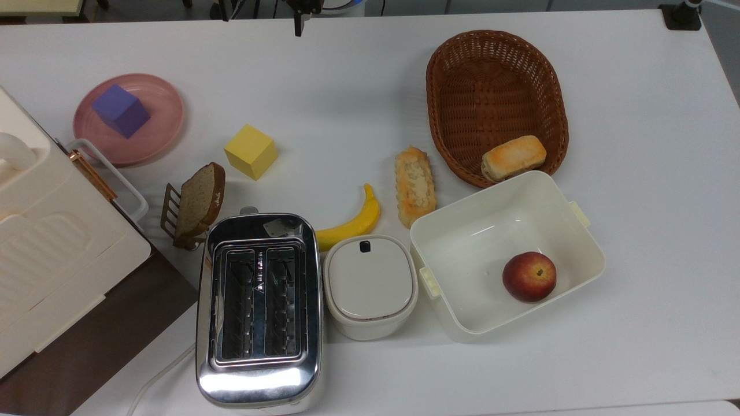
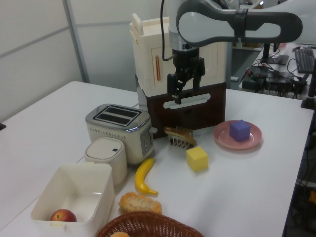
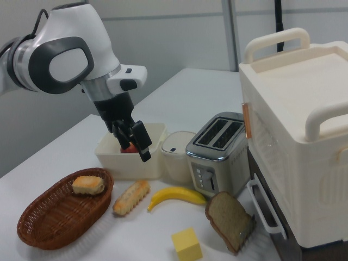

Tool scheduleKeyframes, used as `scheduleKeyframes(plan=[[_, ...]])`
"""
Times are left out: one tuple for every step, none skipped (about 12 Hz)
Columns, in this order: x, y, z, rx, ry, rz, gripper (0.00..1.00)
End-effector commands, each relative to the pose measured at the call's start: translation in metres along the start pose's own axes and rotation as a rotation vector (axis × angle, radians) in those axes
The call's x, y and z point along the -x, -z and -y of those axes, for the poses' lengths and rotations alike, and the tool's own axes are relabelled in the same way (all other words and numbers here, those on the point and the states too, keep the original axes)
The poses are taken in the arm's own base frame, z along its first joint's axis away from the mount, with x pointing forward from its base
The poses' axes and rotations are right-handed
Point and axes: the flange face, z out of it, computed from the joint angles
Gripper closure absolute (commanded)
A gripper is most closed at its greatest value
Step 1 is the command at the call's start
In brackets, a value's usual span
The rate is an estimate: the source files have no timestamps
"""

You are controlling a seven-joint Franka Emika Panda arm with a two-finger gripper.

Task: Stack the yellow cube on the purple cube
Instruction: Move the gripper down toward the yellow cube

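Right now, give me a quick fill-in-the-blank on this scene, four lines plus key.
1. The purple cube sits on the pink ____.
2. The yellow cube rests directly on the ____.
3. The apple lies inside the white ____.
4. The bread roll lies in the wicker ____.

Missing words: plate; table; container; basket

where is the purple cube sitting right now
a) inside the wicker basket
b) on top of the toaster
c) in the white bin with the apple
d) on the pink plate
d: the purple cube rests on the pink plate at the top view's left, apart from the yellow cube, which sits on the bare table.
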Motion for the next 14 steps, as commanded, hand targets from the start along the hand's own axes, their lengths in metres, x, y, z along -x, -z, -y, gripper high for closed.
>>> scheduleKeyframes(plan=[[0.048, -0.152, -0.091, -0.099, -0.415, -0.002, 0.00], [0.049, -0.159, -0.103, -0.067, -0.403, 0.008, 0.00], [0.049, -0.157, -0.107, -0.044, -0.361, 0.011, 0.00], [0.050, -0.151, -0.107, -0.031, -0.276, 0.041, 0.00], [0.048, -0.136, -0.111, -0.034, -0.213, 0.061, 0.00], [0.048, -0.132, -0.113, -0.039, -0.215, 0.070, 0.00], [0.048, -0.132, -0.112, -0.040, -0.218, 0.070, 0.00], [0.045, -0.137, -0.111, -0.045, -0.245, 0.071, 0.00], [0.042, -0.144, -0.108, -0.049, -0.281, 0.081, 0.00], [0.037, -0.145, -0.107, -0.053, -0.319, 0.050, 0.00], [0.034, -0.147, -0.105, -0.053, -0.323, 0.042, 0.00], [0.034, -0.148, -0.104, -0.053, -0.319, 0.043, 0.00], [0.033, -0.150, -0.103, -0.052, -0.318, 0.046, 0.00], [0.032, -0.152, -0.102, -0.051, -0.317, 0.049, 0.00]])
